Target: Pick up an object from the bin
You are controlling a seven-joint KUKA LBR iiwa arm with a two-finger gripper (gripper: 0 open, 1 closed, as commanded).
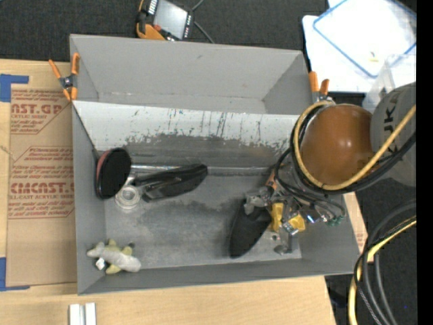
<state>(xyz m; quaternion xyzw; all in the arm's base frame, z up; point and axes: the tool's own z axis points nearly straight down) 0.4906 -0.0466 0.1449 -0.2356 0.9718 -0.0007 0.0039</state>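
Observation:
My gripper [270,222] is low in the bin's front right corner and stands open, one grey fingertip [256,200] towards the back and the other [284,244] towards the front. A black oblong thing [243,235] lies just left of it, its upper end close to the rear fingertip. I see nothing held between the fingers.
At the left a black brush with a red-rimmed oval head [111,171] lies along the back wall, its handle [172,179] pointing right. A small clear ring-like thing [127,196] lies beside it. A pale plush toy [114,257] sits in the front left corner.

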